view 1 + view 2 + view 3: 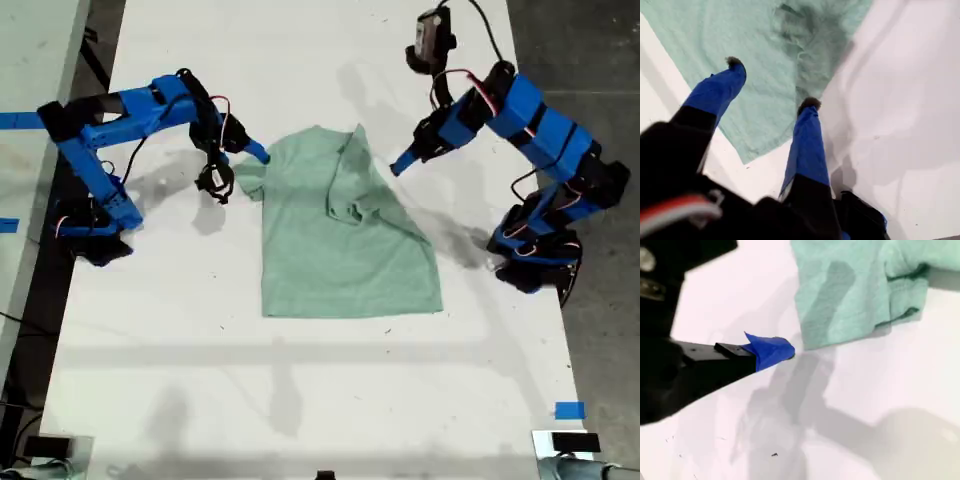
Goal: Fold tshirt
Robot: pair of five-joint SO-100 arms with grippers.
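Tshirt lies flat near the middle of the tabletop, roughly midway between the two long edges. One side is already turned in over the body, leaving a slanted edge and a bunched ridge where the sleeve sits. The opposite sleeve sticks out loose past the straight side edge.

My first end effector hangs above the slanted-edge side, fingers spread wide apart and holding nothing. One tip is over the cloth and the other is near its border. In the exterior view it sits just off the fabric, toward that view's right.

My second end effector is just beside the loose sleeve. Only one blue finger shows, so I cannot tell whether it is apart or together. It has no cloth in it that I can see. In the exterior view it is at the sleeve side.

Handling guess: thin, soft cotton, very light and limp, so it will drape and drag rather than hold shape. It is not fragile, but it wrinkles easily and may slide on the smooth white tabletop. The best hold is probably a pinch at a hem or sleeve edge, where doubled fabric gives some bite, with the fingers pressed down to scoop under the layer. Grabbing mid-panel risks lifting both layers and undoing the fold.
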